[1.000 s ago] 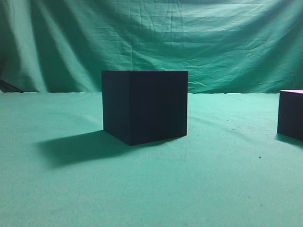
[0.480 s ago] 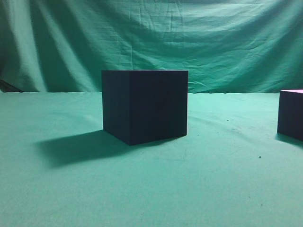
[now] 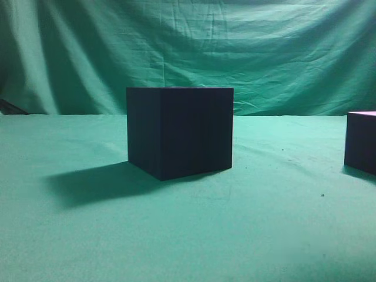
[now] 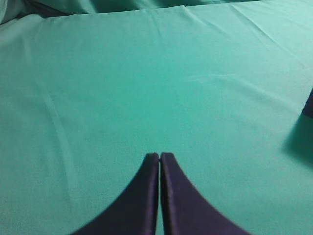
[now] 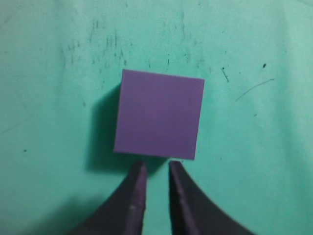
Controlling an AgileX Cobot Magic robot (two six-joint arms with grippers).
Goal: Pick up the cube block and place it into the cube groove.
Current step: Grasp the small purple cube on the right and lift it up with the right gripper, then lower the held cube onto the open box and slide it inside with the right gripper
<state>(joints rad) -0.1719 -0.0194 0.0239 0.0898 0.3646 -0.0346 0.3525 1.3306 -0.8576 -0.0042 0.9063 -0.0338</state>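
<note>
**Ana:** Nothing has moved in the exterior view over the last second. The big dark box (image 3: 180, 132) sits mid-bench exactly as it did, and the cube block (image 3: 361, 143) is parked at the far right edge, half cut off by the frame.

**Ben:** And no arm in that shot at all. What are the wrists giving us?

**Ana:** Right wrist looks straight down on the cube block (image 5: 159, 114), resting on the green bench (image 5: 254, 161) with its top face reading purple and its edges a touch skewed to the frame. The right hand (image 5: 156, 169) hangs just short of the block's near edge, fingers only a narrow slit apart, holding nothing.

**Ben:** So we're at the approach, pick not yet made.

**Ana:** That's my read. That slit looks far too slim to straddle the block, so the next move calls for spreading the fingers wide, travelling forward over it, then dropping so the pads meet two opposite sides.

**Ben:** Left side?

**Ana:** Left hand (image 4: 160, 157) is pressed together, empty, above bare cloth, with just a dark sliver at the right border.

**Ben:** The cube groove?

**Ana:** Can't see it; the camera sits at box height, so the top is hidden. The block itself looks plain, matte and sharp-cornered, with dark sides, well apart from the box.
</note>
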